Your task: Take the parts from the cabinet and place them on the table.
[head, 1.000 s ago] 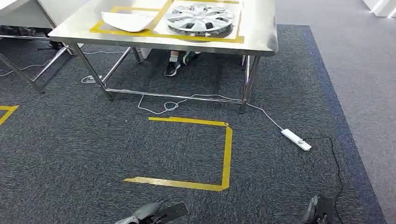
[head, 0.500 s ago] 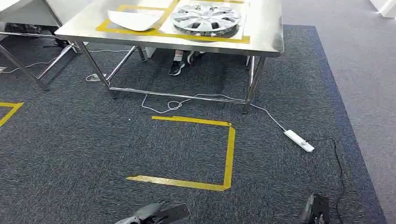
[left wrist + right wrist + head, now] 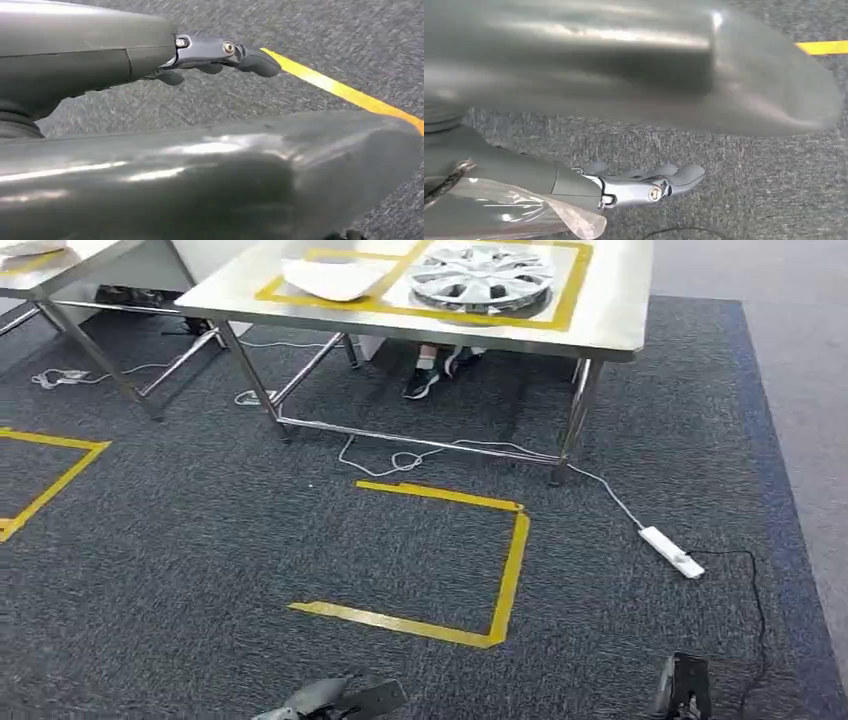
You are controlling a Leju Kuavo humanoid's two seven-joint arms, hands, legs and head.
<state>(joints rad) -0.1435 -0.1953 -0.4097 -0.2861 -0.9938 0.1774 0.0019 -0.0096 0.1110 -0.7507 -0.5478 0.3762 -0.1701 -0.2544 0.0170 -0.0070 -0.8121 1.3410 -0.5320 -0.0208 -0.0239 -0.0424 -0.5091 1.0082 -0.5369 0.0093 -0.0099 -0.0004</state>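
Note:
A silver wheel cover (image 3: 482, 276) lies on the steel table (image 3: 620, 320) at the far side, inside a square of yellow tape. Beside it, to the left, lies a white curved panel (image 3: 333, 278). My left hand (image 3: 330, 700) hangs low over the carpet, far from the table, and the left wrist view has its fingers (image 3: 250, 57) stretched out with nothing in them. My right hand (image 3: 683, 688) hangs at the other side; in the right wrist view its fingers (image 3: 674, 177) are likewise apart and empty.
A yellow tape outline (image 3: 505, 570) marks the dark carpet in front of the table. A white power strip (image 3: 672, 552) and its cables lie to the right. A person's shoes (image 3: 423, 380) stand under the table. A second table (image 3: 60, 270) and more tape (image 3: 55, 480) are at left.
The whole picture has slid to the right, so the camera has turned left; more of a second table and another tape mark shows at the left. Both hands hang as before.

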